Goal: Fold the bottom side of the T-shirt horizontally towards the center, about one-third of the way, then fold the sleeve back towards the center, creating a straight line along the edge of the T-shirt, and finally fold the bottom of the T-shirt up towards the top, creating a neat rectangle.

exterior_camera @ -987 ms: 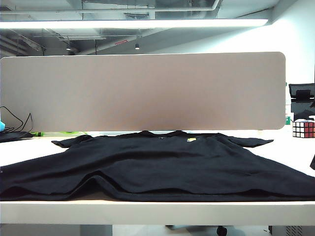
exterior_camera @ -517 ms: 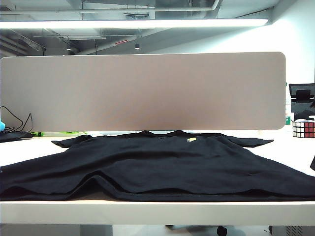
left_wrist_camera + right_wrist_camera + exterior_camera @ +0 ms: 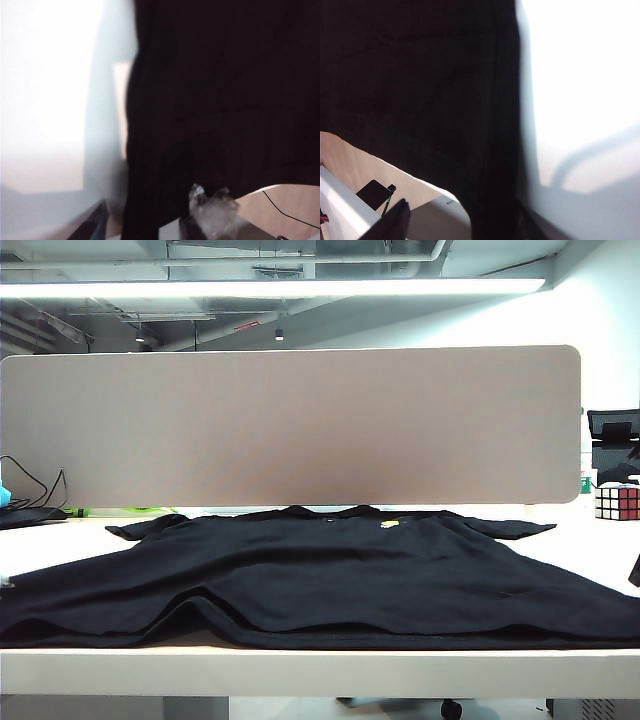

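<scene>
Large black short-sleeved cloth T-shirt (image 3: pixel 330 575) spread flat across white tabletop (image 3: pixel 60 545), collar toward grey partition panel (image 3: pixel 290 425), long straight black hem edge (image 3: pixel 330 640) along near table edge. Multicoloured Rubik's cube (image 3: pixel 616 502) well apart at far right; black cables (image 3: pixel 35 495) at far left. Left gripper (image 3: pixel 150 222) beside shirt's side edge, right gripper (image 3: pixel 462 222) beside opposite edge; both jaws partly open, holding nothing yet.
</scene>
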